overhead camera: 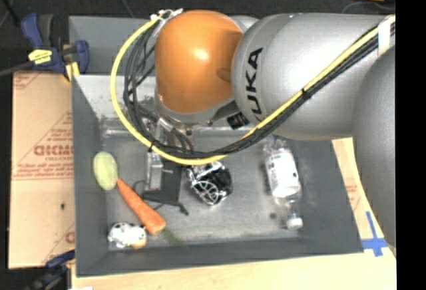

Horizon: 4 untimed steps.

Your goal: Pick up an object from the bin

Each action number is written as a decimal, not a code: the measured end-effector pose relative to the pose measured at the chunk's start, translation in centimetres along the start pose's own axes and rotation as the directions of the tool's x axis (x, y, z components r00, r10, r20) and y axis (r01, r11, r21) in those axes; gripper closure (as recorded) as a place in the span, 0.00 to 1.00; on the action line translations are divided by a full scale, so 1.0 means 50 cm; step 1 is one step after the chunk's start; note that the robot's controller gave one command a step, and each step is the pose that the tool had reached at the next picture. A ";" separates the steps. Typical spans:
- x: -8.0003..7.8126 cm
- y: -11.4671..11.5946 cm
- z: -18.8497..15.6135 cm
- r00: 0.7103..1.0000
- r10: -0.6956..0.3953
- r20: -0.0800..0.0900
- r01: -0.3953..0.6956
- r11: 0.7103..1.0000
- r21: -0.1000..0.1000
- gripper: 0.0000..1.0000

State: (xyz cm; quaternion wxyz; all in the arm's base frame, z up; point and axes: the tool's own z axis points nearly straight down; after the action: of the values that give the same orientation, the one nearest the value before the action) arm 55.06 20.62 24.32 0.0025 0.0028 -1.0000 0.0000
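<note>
The big silver arm (313,82) reaches in from the right, its orange cover (196,59) hanging over the grey bin (86,149). The end effector (162,182) is low, left of centre. Open or closed? I cannot tell, and nothing shows in its grip. A clear bottle (283,175) lies well apart on the right. Likeliest pick is the orange carrot (141,205), just below-left, its long axis slanting upper left to lower right. A black-and-white wire ball (210,183) sits just right. A pale green oval (104,170) and a small spotted toy (126,235) hug the left wall.

Robotics lab, KUKA arm (299,76), grey bin (246,215)
</note>
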 end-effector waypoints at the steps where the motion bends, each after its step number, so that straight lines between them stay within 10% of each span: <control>1: -0.002 -0.003 -0.009 1.000 0.004 0.006 -0.004 1.000 -0.001 0.00; 3: 0.008 -0.058 0.111 0.999 -0.045 -0.007 0.045 0.999 0.002 0.00; 4: -0.023 -0.089 0.146 0.999 -0.031 0.024 0.031 0.999 -0.005 0.00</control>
State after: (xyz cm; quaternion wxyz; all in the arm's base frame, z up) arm 56.21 16.19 17.03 -0.0093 0.0184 -0.9998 -0.0029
